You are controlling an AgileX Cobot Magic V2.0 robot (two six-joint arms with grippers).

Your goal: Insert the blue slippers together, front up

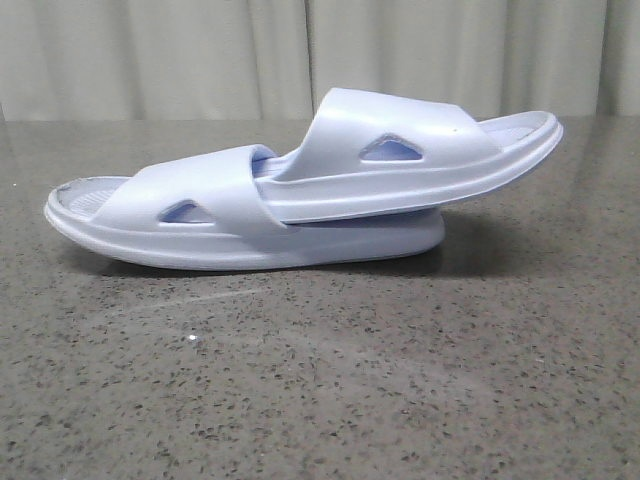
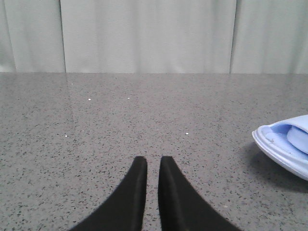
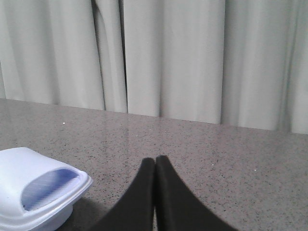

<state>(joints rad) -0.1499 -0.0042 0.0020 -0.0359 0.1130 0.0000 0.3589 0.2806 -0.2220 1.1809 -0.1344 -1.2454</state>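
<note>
the slippers [image 1: 300, 190] lie nested mid-table [image 1: 320, 380], one tucked under the other's strap. left gripper [image 2: 153, 166] nearly closed, right gripper [image 3: 155, 163] clenched, both empty. i'd judge only a clean withdrawal is needed.

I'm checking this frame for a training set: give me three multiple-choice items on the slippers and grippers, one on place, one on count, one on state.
1. Where does the upper slipper sit?
A. pushed under the lower slipper's strap
B. apart on the table
C. in a gripper

2. How many slippers show in the front view?
A. one
B. two
C. three

3. How are the right gripper's fingers?
A. wide open
B. closed on a slipper
C. closed on nothing

Answers:
1 A, its end passes under that strap.
2 B, two nested soles.
3 C, the tips meet over bare table; the left gripper is nearly closed too, also empty.
</note>
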